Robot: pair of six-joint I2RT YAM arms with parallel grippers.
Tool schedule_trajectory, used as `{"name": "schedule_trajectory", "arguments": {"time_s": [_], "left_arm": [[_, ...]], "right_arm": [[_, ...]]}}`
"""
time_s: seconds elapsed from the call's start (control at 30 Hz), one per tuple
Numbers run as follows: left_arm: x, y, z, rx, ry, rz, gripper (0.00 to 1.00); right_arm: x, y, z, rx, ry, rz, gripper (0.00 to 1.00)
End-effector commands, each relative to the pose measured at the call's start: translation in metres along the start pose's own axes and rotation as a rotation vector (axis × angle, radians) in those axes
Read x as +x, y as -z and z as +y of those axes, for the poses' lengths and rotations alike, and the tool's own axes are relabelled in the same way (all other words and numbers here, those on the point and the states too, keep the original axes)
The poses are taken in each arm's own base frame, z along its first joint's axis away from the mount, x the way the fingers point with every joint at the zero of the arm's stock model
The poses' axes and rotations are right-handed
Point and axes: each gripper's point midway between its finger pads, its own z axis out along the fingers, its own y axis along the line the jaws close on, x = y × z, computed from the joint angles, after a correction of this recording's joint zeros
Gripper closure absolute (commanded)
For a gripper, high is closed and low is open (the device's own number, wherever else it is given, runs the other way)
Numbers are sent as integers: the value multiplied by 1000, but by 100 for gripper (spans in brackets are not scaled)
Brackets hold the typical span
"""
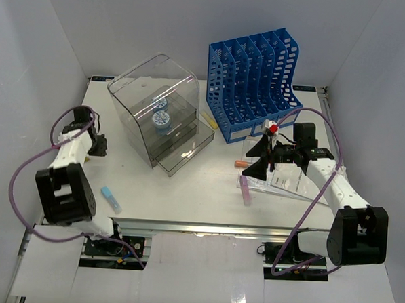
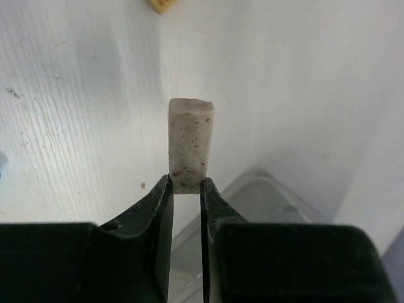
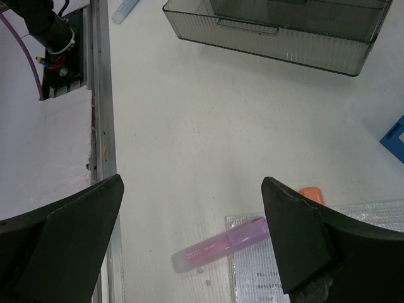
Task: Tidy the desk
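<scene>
The desk (image 1: 187,191) is a white tabletop with a metal rail along its front. At its left side my left gripper (image 1: 97,145) is shut on a small white speckled eraser block (image 2: 190,148), which sticks out past the fingertips of the left gripper (image 2: 187,184) above the white surface. My right gripper (image 1: 263,158) hovers open at the right. In the right wrist view, nothing sits between the jaws of the right gripper (image 3: 192,183), and a pink highlighter (image 3: 221,247) lies below them on the desk.
A clear drawer box (image 1: 160,115) holding blue rolls stands at the back centre, and a blue file rack (image 1: 253,83) at the back right. A plastic sleeve (image 1: 286,183) and an orange piece (image 1: 241,164) lie by the pink highlighter (image 1: 245,191). A blue highlighter (image 1: 111,199) lies front left.
</scene>
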Motion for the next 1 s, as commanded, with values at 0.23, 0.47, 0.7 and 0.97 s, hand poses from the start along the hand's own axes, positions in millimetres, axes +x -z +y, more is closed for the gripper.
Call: {"name": "schedule_trajectory", "arguments": {"time_s": [0.23, 0.47, 0.7, 0.97], "left_arm": [[17, 119, 35, 448, -140, -47, 100], [36, 194, 43, 752, -294, 15, 100], [69, 277, 48, 1127, -566, 97, 100], [125, 315, 77, 1523, -876, 275, 100]], "right_arm": [[-8, 7, 6, -19, 6, -41, 4], [-7, 8, 3, -9, 1, -37, 4], [-4, 7, 1, -3, -5, -30, 4], [-1, 7, -3, 10, -10, -18, 4]]}}
